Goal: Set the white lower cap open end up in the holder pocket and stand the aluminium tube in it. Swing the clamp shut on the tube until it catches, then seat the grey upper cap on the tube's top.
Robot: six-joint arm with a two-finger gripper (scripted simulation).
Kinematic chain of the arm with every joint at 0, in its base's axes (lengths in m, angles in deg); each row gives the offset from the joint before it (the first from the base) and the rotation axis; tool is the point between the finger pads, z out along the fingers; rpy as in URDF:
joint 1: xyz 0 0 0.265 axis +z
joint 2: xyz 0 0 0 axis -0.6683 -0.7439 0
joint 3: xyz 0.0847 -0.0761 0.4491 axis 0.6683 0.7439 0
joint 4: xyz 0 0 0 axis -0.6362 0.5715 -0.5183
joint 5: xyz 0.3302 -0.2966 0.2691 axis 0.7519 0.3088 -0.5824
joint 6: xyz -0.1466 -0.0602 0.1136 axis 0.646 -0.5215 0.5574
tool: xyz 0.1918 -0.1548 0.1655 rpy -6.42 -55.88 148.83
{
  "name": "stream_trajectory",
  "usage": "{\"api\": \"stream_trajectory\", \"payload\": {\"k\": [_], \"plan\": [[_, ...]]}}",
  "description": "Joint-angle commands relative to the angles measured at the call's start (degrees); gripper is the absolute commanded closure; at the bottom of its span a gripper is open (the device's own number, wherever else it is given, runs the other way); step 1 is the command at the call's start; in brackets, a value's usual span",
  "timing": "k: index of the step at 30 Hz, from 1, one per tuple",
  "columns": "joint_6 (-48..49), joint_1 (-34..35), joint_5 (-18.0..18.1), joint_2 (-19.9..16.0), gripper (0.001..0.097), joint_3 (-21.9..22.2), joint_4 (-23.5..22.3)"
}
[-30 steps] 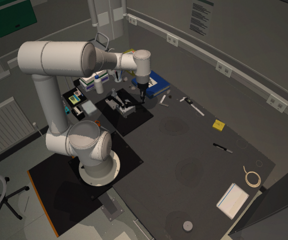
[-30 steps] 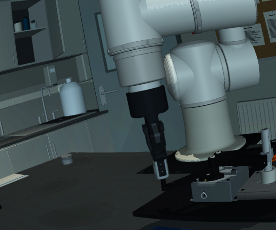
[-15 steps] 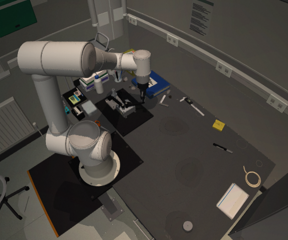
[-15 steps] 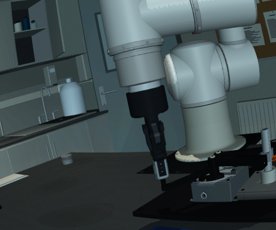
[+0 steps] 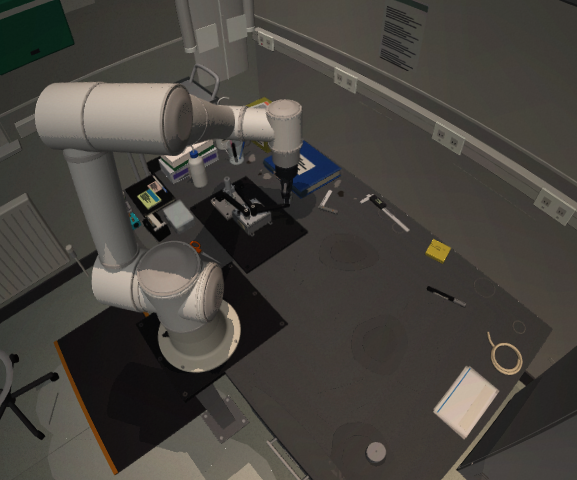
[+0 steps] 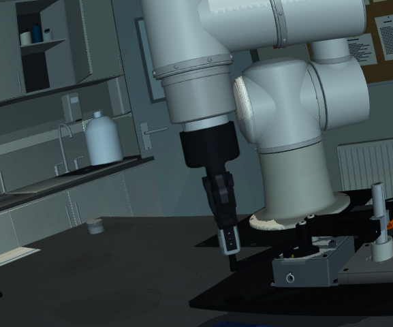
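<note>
The aluminium tube (image 6: 378,207) stands upright in the white lower cap (image 6: 381,249), which sits in the pocket of the grey holder (image 6: 376,265) on the black base plate (image 5: 250,225). The black clamp arm (image 6: 341,225) reaches across to the tube, and its long handle (image 6: 260,258) runs out toward my gripper. The grey upper cap (image 5: 376,452) lies far off at the near edge of the table. My gripper (image 6: 231,262) points straight down at the end of the clamp handle (image 5: 278,205) and is closed on it.
A grey box (image 5: 178,215) and a white bottle (image 5: 197,169) stand left of the fixture, with a blue book (image 5: 304,168) behind my gripper. A caliper (image 5: 384,208), yellow pad (image 5: 438,250), marker (image 5: 446,296), cord coil (image 5: 505,357) and notepad (image 5: 465,401) lie scattered to the right.
</note>
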Motion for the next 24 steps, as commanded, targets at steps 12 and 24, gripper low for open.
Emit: {"api": "stream_trajectory", "payload": {"k": [12,24], "plan": [[0.0,0.03,-0.11,-0.01,0.0401,-0.06,-0.02],[0.0,0.03,-0.11,0.0,0.0401,-0.06,-0.02]]}}
